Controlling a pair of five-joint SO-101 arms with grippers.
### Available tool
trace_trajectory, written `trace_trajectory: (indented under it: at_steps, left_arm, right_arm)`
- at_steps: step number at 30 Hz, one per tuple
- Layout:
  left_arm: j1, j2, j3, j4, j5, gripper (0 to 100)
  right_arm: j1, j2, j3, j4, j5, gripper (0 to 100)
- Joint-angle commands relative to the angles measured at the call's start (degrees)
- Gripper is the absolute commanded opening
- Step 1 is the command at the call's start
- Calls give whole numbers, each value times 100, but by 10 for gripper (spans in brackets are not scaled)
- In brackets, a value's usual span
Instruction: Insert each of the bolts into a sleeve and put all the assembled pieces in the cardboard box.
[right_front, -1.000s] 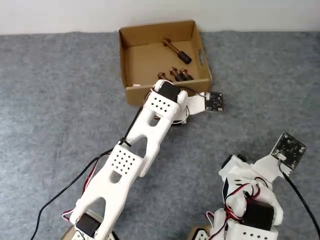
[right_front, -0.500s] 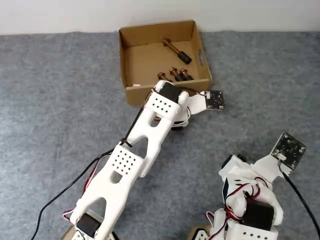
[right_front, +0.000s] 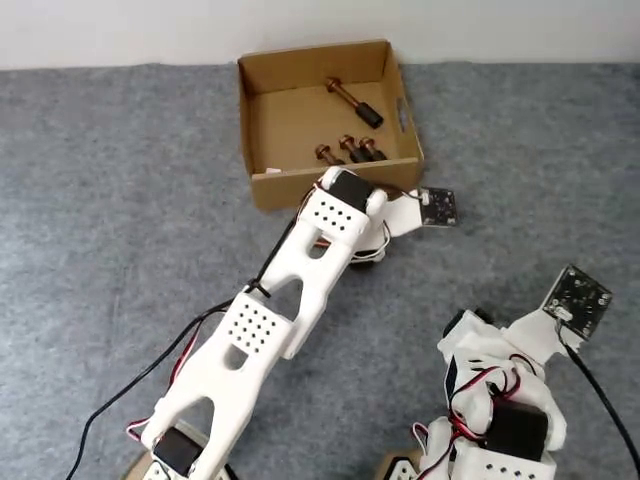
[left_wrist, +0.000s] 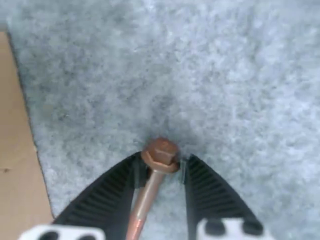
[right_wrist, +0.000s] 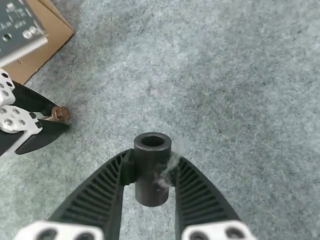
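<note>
Now we're seeing the bolt (left_wrist: 160, 154) between the left gripper's part-open fingers, just near of the cardboard box (right_front: 275, 190). Right gripper (right_wrist: 152, 172) is clamping the sleeve (right_wrist: 152, 150) upright, near right. Assembled pieces (right_front: 352, 100) are lying inside the box.

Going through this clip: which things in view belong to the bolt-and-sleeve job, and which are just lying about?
Part of the job:
- bolt between the left gripper's fingers
- sleeve in the right gripper
- cardboard box
- pieces already in the box

Just there:
- grey carpet
- black cable near an arm's base
</note>
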Motion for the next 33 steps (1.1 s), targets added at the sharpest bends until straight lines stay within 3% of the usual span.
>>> trace_trajectory:
  at_steps: [1,10,18,25,33]
  left_arm:
    - [-114,-79,31,149,-211,77]
    - [-475,-88,31,149,-158,124]
    - [-440,-88,31,141,316,171]
    - [-466,-79,40,141,308,164]
    - [-440,-79,57,149,26,75]
  right_arm:
    - [66,-40,-18,-31,70,8]
    - [57,-40,-18,-31,70,8]
    - [40,-40,-18,-31,70,8]
    - [40,-40,-18,-31,70,8]
    - [57,-40,-18,-31,70,8]
